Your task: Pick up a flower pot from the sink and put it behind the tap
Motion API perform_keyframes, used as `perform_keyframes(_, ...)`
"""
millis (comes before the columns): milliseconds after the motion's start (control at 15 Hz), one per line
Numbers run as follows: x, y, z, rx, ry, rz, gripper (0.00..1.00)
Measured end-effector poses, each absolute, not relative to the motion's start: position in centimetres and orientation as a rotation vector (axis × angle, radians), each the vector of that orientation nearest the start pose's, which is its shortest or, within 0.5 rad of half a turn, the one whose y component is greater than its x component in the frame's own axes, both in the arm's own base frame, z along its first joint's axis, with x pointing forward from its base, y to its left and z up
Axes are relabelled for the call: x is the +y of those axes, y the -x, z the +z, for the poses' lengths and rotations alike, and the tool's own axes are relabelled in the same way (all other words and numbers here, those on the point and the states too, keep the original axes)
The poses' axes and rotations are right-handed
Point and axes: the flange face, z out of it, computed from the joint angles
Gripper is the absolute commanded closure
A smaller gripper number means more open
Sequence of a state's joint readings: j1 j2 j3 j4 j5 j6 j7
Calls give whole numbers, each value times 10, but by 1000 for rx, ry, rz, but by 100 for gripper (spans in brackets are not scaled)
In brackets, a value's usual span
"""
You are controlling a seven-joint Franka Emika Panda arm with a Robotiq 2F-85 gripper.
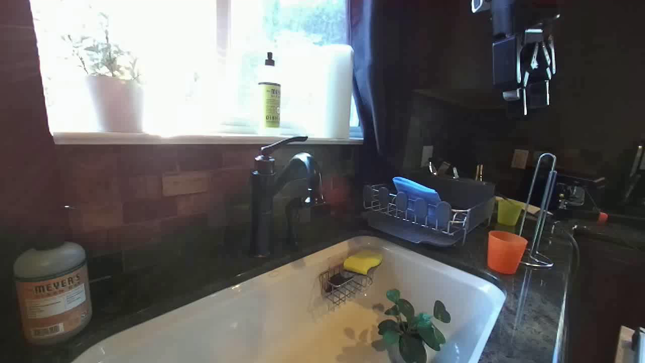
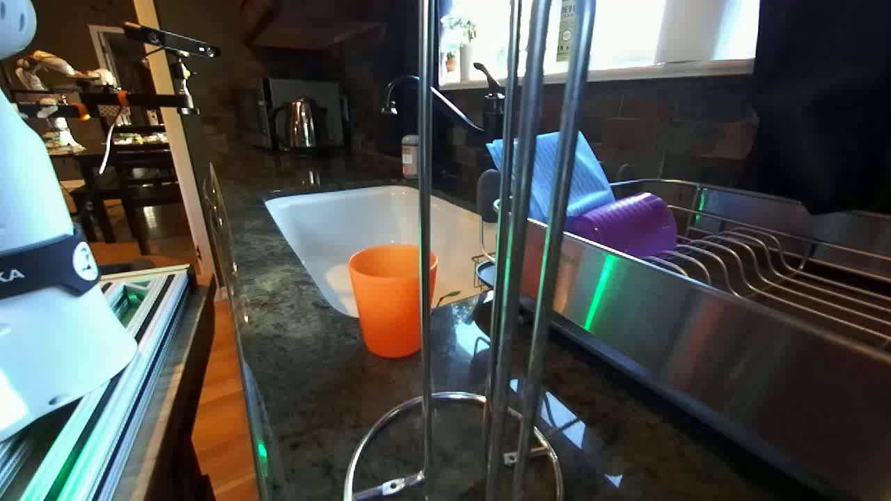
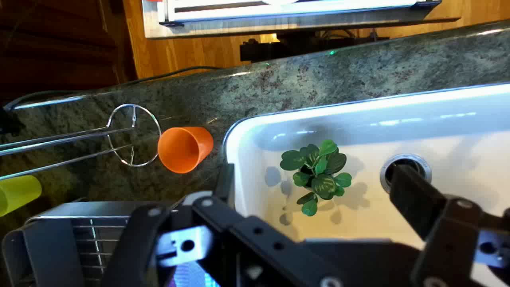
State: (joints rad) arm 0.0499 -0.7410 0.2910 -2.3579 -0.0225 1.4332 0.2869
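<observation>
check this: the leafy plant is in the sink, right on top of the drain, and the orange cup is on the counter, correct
Not quite: the leafy plant is apart from the drain, not on top of it, as the wrist view shows. It is indeed in the sink, and the orange cup is on the counter.

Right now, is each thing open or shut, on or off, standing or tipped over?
Gripper: open
Flower pot: upright in the sink
Tap: no water running
Orange cup: upright
Green cup: upright
Purple cup: on its side
Yellow sponge: wet or dry, can't tell
Dish soap bottle: upright
</observation>
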Motion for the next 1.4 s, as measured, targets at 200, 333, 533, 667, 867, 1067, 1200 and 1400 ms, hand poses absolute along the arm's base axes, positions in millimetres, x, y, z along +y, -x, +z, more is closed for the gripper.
perform_keyframes(200,121,-285,555,69,3397,235,0)
perform_keyframes(333,121,-285,555,69,3397,235,0)
perform_keyframes(533,121,-285,555,69,3397,235,0)
perform_keyframes(667,121,-285,555,69,3397,235,0)
perform_keyframes(867,121,-285,555,69,3397,235,0)
perform_keyframes(1067,121,-285,555,69,3397,235,0)
perform_keyframes(1200,121,-285,555,69,3397,235,0)
perform_keyframes(1400,102,-290,553,116,3376,255,0)
